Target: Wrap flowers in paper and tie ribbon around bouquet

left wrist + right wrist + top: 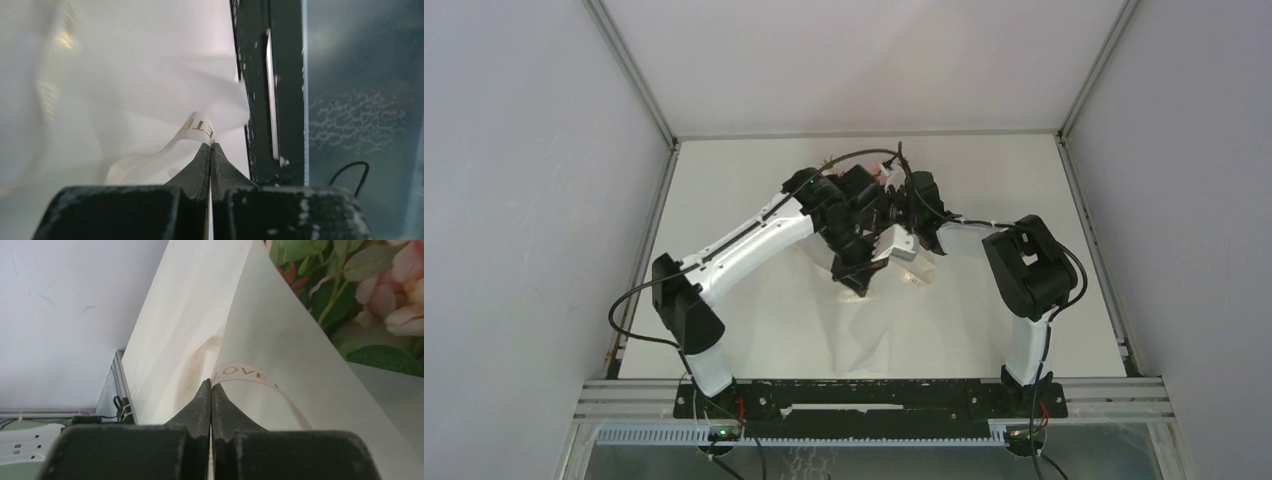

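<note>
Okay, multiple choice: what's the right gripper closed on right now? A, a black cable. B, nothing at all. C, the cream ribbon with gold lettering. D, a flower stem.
C: in the right wrist view the right gripper has its jaws shut on the ribbon, which runs out from the tips across the paper.

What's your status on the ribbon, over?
Both shut: left end effector and right end effector each pinch the ribbon. Ribbon lies across the paper beside the flowers. Nothing seen in the way.
</note>
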Robot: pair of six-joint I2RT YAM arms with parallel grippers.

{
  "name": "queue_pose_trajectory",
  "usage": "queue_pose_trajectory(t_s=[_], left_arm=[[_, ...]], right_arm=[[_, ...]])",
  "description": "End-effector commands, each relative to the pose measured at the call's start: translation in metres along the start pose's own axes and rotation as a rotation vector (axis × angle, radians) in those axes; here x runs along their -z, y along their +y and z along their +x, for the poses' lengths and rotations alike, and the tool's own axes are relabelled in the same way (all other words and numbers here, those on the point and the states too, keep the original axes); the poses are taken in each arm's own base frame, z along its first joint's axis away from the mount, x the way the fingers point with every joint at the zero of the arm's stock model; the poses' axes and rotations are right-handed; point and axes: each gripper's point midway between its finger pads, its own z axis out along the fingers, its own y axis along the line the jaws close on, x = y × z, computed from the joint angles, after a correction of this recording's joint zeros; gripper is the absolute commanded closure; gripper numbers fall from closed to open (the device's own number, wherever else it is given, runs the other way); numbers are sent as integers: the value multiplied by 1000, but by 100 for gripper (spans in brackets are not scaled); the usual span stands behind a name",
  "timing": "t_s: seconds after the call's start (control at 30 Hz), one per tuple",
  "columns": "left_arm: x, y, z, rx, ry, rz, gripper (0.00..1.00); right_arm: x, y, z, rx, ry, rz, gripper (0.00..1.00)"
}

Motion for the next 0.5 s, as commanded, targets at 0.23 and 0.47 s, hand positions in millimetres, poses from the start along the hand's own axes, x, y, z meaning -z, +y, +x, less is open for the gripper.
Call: queue_pose_trajectory(t_s=[0.23,0.47], left_arm=[[61,29,-127,16,-465,-18,100],[54,109,-102,272,-602,-113,100]], right_arm=[[-2,21,16,8,105,-136,85],[10,23,13,-11,111,-134,58]])
